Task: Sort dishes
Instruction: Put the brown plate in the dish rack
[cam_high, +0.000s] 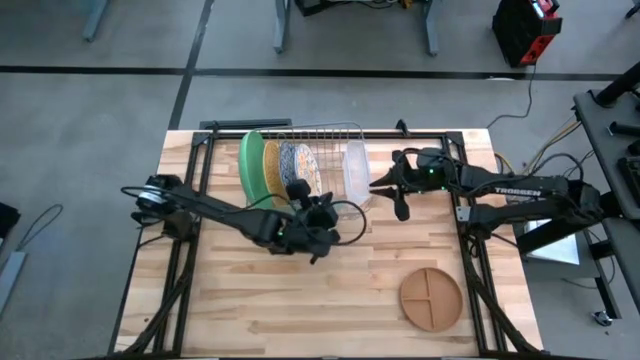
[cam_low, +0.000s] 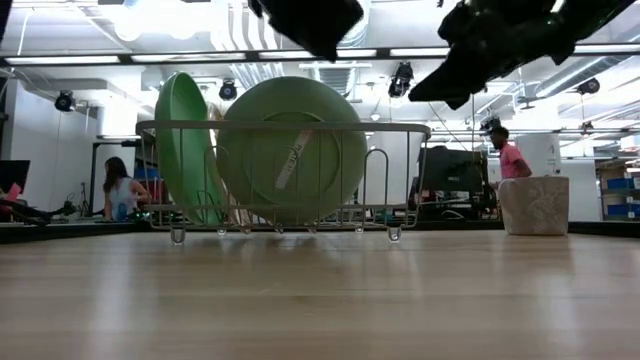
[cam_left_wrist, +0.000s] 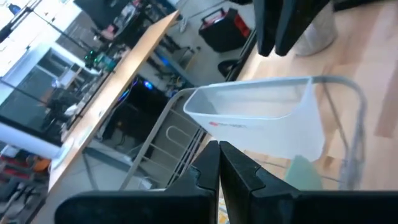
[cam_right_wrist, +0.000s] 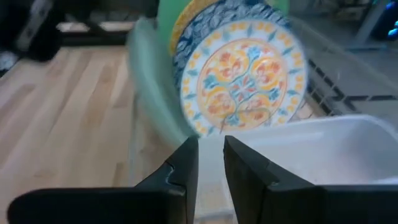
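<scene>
Four plates stand on edge in your wire dish rack (cam_high: 320, 150) at upper centre of the high view, green plate (cam_high: 251, 165) leftmost; the brown divided plate (cam_high: 431, 298) lies flat lower right on the wood table (cam_high: 230, 300). Your left gripper (cam_high: 322, 208) sits just below the rack, the right gripper (cam_high: 385, 188) beside it. Low view: the pale teal plate (cam_low: 292, 150) faces you. Left wrist view: fingers pressed together. Right wrist view: fingers slightly spread before the floral plate (cam_right_wrist: 242, 71).

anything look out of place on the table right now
One thing: the brown divided plate lies flat and alone on the table's near right part, while the other plates stand upright in the wire rack. Nothing looks spilled or broken.
</scene>
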